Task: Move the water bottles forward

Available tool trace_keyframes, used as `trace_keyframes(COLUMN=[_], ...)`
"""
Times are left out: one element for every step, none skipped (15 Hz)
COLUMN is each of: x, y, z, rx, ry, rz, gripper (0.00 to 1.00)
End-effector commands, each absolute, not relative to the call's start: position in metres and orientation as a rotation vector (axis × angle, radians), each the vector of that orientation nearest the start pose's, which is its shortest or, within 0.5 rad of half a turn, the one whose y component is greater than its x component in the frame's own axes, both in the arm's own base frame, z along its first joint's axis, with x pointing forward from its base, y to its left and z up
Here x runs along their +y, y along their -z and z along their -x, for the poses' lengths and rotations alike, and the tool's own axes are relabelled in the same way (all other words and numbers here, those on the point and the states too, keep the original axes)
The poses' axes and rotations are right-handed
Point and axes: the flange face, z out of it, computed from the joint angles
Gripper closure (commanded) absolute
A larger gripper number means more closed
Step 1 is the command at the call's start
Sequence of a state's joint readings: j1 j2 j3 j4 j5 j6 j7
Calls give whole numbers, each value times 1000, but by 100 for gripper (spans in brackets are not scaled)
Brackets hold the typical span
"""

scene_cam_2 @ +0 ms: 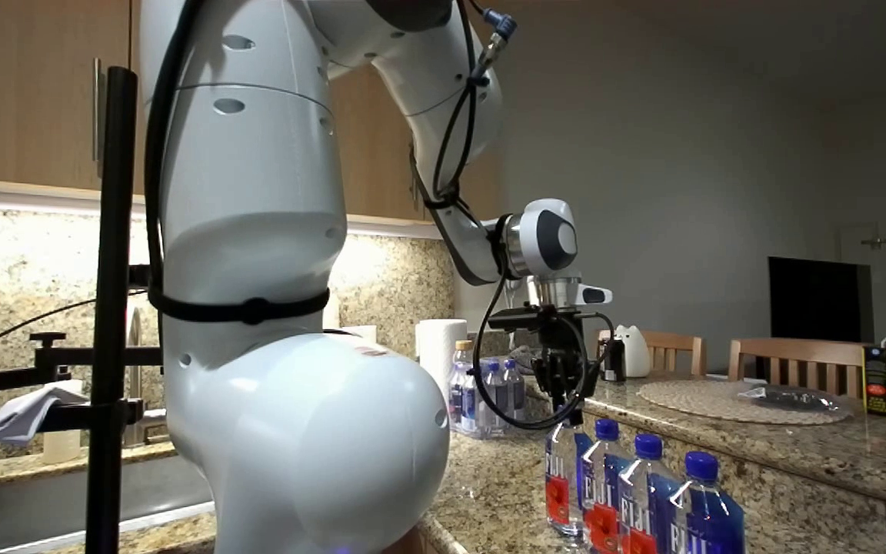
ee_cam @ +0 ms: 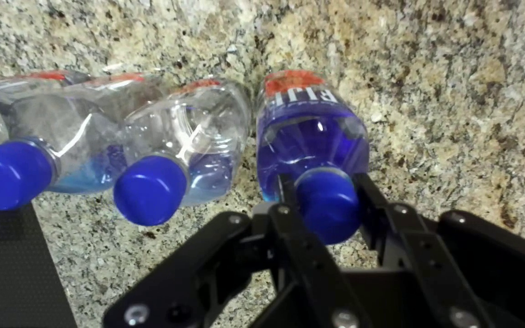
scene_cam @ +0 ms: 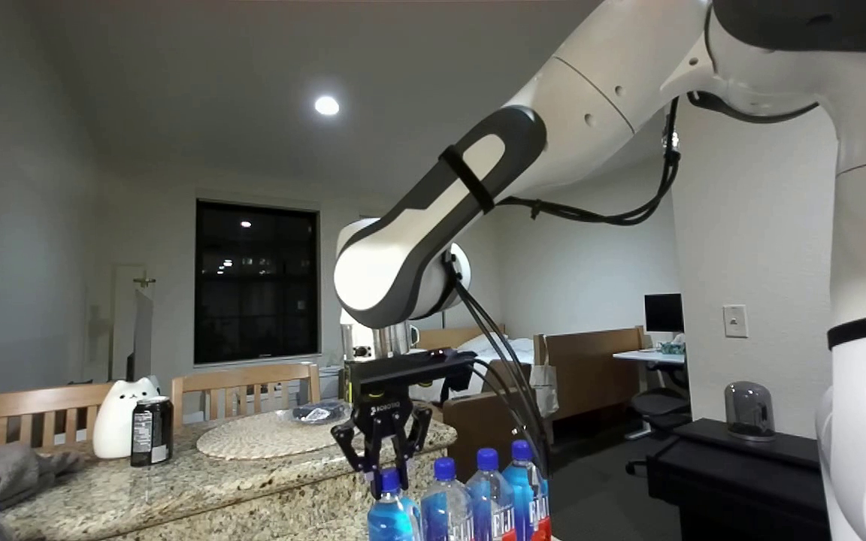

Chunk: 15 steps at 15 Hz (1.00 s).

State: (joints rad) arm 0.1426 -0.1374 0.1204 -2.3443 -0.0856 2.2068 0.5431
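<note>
The pincer (ee_cam: pixel 324 183) is clamped on the blue cap (ee_cam: pixel 331 221) of the end bottle (ee_cam: pixel 312 130), which stands upright on the worktop (ee_cam: pixel 454 132). Three further bottles (ee_cam: pixel 73 118) stand in line between it and the worktop's edge. In an exterior view, a bottle cluster (scene_cam_2: pixel 491 396) stands well apart from this row, near a white roll (scene_cam_2: pixel 441 350).

Granite ctr (scene_cam_2: pixel 481 478) has row of water btls (scene_cam_2: pixel 641 492) + separate btl cluster (scene_cam_2: pixel 495 390).

Dk window (scene_cam: pixel 256 300), bright ceiling lt (scene_cam: pixel 326 105), wood chairs (scene_cam: pixel 252 373) nr granite ctr (scene_cam: pixel 177 492)
</note>
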Motion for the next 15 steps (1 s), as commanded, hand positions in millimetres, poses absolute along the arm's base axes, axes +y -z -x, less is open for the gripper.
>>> trace_keyframes(x=[102,98,96,95,94,94,94,95,96,97,97,97,97,97,97], y=[-403,-402,-401,-399,-396,-394,-392,-390,-389,-389,-389,-390,-389,-389,-388], z=[-458,-459,-459,-460,-461,-461,-460,-460,-460,-460,-460,-461,-462,-463,-464], rx=[343,348,347,344,343,343,341,336,332,329,330,331,332,332,332], ry=[124,128,128,131,127,124,123,123,126,130,139,143,149,152,150], rz=[3175,3172,3166,3164,3161,3157,3155,3153,3150,3149,3147,3146,3145,3143,3140], gripper=[86,86,86,86,86,86,86,86,86,86,86,86,86,86,86])
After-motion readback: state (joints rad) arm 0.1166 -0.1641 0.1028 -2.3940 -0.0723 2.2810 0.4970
